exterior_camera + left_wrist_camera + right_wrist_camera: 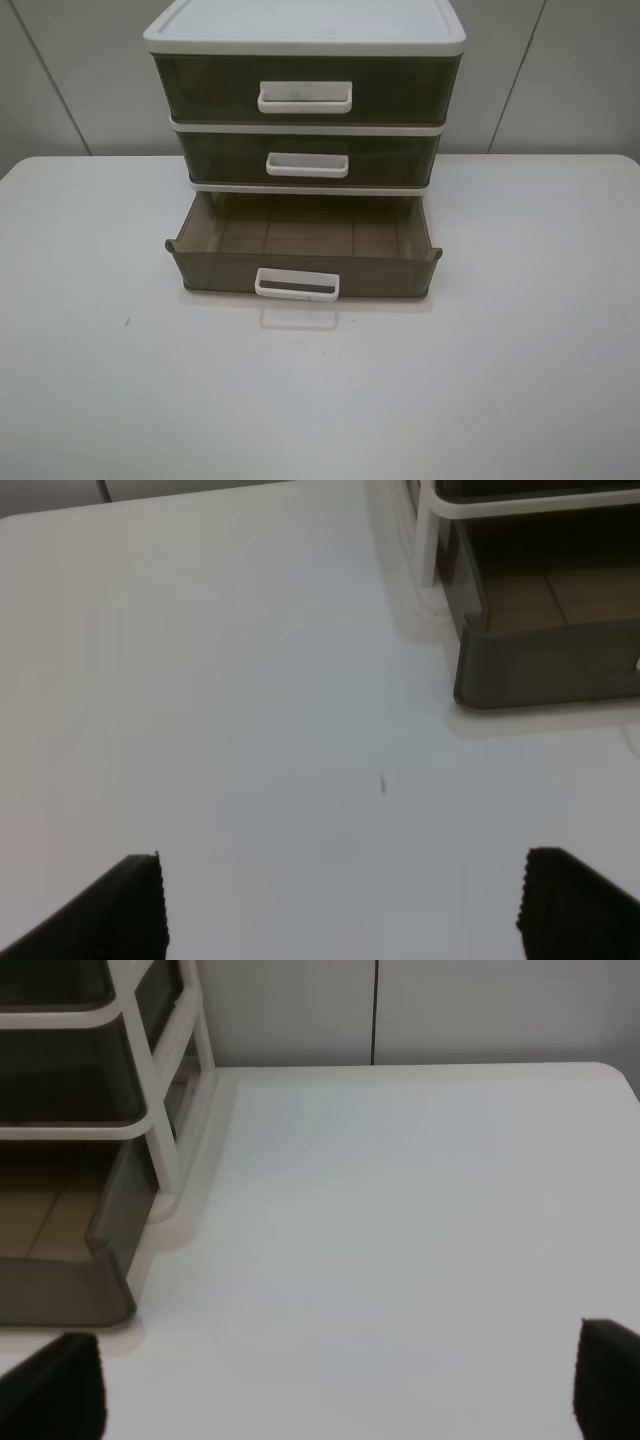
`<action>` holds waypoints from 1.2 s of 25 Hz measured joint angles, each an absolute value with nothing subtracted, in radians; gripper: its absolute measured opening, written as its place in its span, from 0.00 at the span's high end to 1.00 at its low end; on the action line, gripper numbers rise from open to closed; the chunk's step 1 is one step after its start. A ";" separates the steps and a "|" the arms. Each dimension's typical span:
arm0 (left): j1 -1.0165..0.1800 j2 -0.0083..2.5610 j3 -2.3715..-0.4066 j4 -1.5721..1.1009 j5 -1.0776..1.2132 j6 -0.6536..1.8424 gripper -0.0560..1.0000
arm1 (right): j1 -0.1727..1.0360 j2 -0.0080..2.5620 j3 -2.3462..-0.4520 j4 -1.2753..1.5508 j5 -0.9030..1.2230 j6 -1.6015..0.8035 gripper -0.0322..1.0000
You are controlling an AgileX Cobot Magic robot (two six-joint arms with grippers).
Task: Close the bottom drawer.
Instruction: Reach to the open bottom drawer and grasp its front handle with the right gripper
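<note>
1. Smoky olive-brown translucent plastic, the shallow bottom drawer (215, 270) is shown pulled well out of the white-framed three-drawer storage unit (300, 25) on the plain white table (500, 380). Its white rectangular loop handle (297, 285) is turned forward.
2. The black-fingered left gripper (345, 905) is pictured spread wide and holding nothing, above the table near the drawer's left front corner.
3. The black-fingered right gripper (335, 1380) is likewise held wide and empty, off the right front corner. No contact with the drawer is seen.
4. Trouble is judged likeliest from an off-centre push. With one corner driven alone, the drawer could be skewed and jammed in its frame.
5. The light unit might also be shoved backward across the table, with the drawer left open.
</note>
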State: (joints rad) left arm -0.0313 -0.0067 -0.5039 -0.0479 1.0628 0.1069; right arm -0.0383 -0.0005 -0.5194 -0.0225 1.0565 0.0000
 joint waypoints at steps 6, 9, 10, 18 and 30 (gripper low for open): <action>-0.031 -0.007 -0.504 -0.048 1.063 0.107 0.27 | -0.038 0.000 -0.519 -0.023 1.056 0.000 0.17; -0.031 -0.007 -0.504 -0.048 1.063 0.107 0.27 | -0.038 0.000 -0.519 -0.023 1.056 0.000 0.17; -0.031 -0.007 -0.504 -0.048 1.063 0.107 0.27 | -0.038 0.000 -0.519 -0.023 1.056 0.000 0.17; -0.031 -0.007 -0.504 -0.048 1.063 0.107 0.27 | -0.038 0.000 -0.519 -0.023 1.056 0.000 0.17; -0.031 -0.007 -0.504 -0.048 1.063 0.107 0.27 | -0.038 0.000 -0.519 -0.023 1.056 0.000 0.17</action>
